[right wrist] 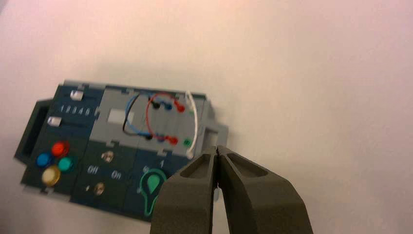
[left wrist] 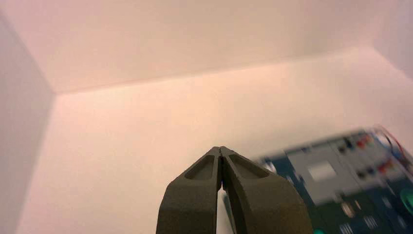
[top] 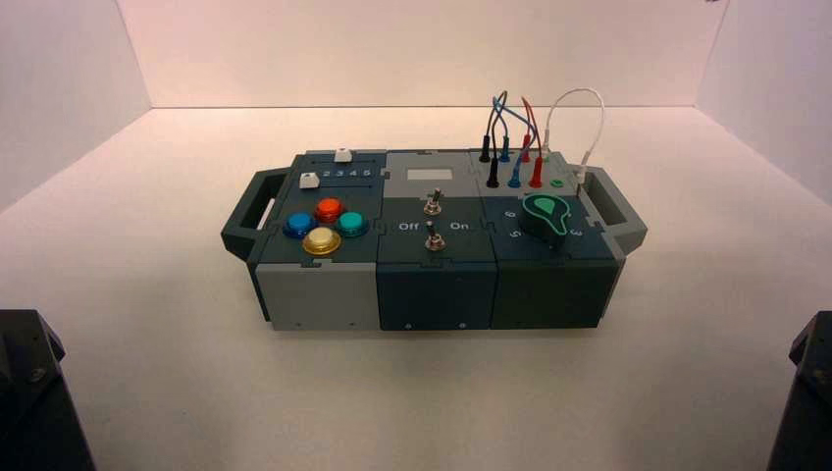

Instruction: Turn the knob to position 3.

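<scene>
Matt plastic box [top: 324, 294] bears glossy coloured buttons [top: 322, 240] and small metal toggle switches [top: 432, 203].

Warm, even light from above, soft shadow under the box [top: 432, 294], both wrist views blurred, corners dim.

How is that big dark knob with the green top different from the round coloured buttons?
The dark round knob with the green teardrop pointer sits at the box's right end, ringed by white digits; the four glossy coloured push-buttons cluster at the left end. The knob is wider and taller, the buttons low domes. Both are round.
</scene>
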Robot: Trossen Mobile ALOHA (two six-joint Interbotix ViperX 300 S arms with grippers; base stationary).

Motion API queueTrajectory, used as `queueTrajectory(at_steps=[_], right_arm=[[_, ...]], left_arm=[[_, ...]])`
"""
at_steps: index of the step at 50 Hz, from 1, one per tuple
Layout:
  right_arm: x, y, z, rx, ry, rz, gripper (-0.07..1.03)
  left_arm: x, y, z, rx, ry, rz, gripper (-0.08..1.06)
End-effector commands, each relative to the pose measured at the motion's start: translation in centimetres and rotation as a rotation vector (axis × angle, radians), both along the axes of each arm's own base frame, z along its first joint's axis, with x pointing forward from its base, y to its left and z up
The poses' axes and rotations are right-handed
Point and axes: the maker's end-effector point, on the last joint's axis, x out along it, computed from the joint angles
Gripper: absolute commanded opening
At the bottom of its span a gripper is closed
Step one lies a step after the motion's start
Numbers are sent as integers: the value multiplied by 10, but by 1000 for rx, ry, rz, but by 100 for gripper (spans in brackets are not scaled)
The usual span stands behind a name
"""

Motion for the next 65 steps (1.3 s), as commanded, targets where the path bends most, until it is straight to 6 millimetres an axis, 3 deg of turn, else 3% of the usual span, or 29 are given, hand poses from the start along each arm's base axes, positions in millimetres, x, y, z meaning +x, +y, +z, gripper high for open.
queueTrajectory(at_steps=[1, 8, 17, 40, 65], right_arm=[[1, 7, 10, 21, 18, 17, -3], [-6, 15, 3, 22, 93, 57, -3], [-21, 40, -8, 55, 215, 143, -2], [-47, 81, -31, 114, 398, 262, -2], [-51, 99, -75, 63, 558, 290, -2]], left_arm=[[0, -17, 1, 8, 34, -68, -3], [-6, -33, -11, 27, 92, -135, -3], [-18, -54, -23, 25, 156, -221, -3], [-40, -83, -39, 42, 226, -352, -3], [-54, -112, -55, 74, 280, -465, -3]])
